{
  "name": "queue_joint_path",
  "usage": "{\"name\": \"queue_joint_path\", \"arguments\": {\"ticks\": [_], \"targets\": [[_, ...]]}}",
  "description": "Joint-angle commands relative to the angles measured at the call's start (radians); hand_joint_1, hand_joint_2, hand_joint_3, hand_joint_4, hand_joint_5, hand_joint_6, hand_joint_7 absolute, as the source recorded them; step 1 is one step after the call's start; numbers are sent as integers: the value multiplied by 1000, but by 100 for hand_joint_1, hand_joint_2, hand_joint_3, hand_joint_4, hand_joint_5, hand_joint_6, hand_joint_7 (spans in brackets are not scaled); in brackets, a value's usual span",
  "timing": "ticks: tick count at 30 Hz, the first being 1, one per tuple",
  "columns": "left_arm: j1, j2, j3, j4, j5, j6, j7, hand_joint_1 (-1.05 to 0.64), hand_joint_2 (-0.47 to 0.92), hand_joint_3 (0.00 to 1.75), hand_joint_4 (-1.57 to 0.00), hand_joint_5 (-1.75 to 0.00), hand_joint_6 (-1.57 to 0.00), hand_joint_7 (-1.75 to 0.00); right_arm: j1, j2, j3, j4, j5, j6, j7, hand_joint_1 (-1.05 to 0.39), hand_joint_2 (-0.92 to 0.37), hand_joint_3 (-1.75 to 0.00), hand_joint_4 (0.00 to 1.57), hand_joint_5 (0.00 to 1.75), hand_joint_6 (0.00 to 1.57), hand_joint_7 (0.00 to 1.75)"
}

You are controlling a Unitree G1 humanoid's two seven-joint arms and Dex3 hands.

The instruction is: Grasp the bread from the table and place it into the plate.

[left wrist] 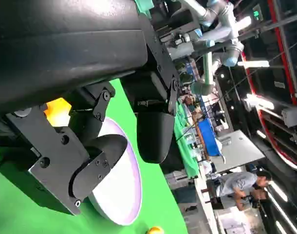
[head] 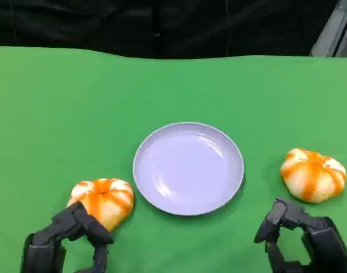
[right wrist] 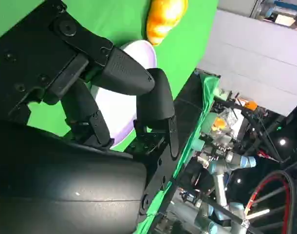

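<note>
Left hand point(head: 68, 239) fingers closed beside bread point(head: 103, 201) (half hidden); right hand point(head: 301, 239) likewise, cropped.

A person point(left wrist: 238, 185) in a grey shirt bends beside the green table point(head: 60, 114).

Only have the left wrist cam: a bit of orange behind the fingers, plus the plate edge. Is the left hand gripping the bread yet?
Observer: No. In the head view the left hand sits at the near edge of the left bread roll, holding nothing. I can't tell whether it's touching.
Operator: Plate empty?
Observer: Yes, the lavender plate holds nothing. It lies just to the robot's right of that roll.
Operator: Right hand?
Observer: The right hand is closed, near a second bread roll on the plate's other side, with green cloth showing between them.
</note>
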Motion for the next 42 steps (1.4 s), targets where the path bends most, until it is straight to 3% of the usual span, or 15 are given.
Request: {"name": "queue_joint_path", "arguments": {"ticks": [1, 19, 21, 24, 25, 27, 30, 34, 42], "targets": [[-1, 10, 8, -2, 5, -7, 12, 1, 31, 147, -83, -164, -80, -145, 4, -9, -2, 0, 19, -1, 5, -55, -31, -147, 78, 175, 75, 152], [2, 9, 8, -8, -9, -2, 8, 0, 33, 143, -81, -162, -79, -140, 8, -6, -1, -10, 20, 12, 9, -55, -31, -149, 79, 175, 76, 152], [-4, 13, 10, 2, -2, -20, 9, -1, 38, 134, -81, -154, -80, -132, 7, -6, -1, -10, 18, 9, 9, -55, -30, -150, 79, 175, 76, 152], [-5, 13, 11, 2, -4, -23, 8, -5, 52, 104, -79, -140, -81, -113, 7, -7, -2, -11, 13, 7, 6, -55, -29, -152, 79, 175, 75, 152], [-5, 13, 10, 3, -6, -22, 8, -7, 58, 89, -73, -135, -77, -105, 7, -6, -2, -11, 12, 7, 5, -55, -29, -152, 79, 175, 75, 152], [-7, 11, 16, 6, 2, -24, 15, -5, 63, 78, -67, -128, -72, -93, 6, -4, -2, -11, 10, 7, 2, -54, -29, -152, 79, 175, 75, 152], [-6, 2, 32, 1, 42, -13, 47, -9, 62, 72, -67, -111, -72, -65, 6, -1, -4, -14, 1, 9, -6, -54, -29, -152, 79, 175, 76, 152], [1, 3, 63, -37, 156, 37, 116, -14, 79, 33, -64, -75, -71, -24, 7, 5, -3, -16, 0, 12, -10, -53, -32, -146, 79, 175, 75, 152], [15, 25, 52, -104, 222, 146, 144, -19, 88, 11, -49, -61, -61, -4, 15, 10, -1, -32, -5, 26, -12, -54, -33, -144, 79, 175, 75, 153]]}}
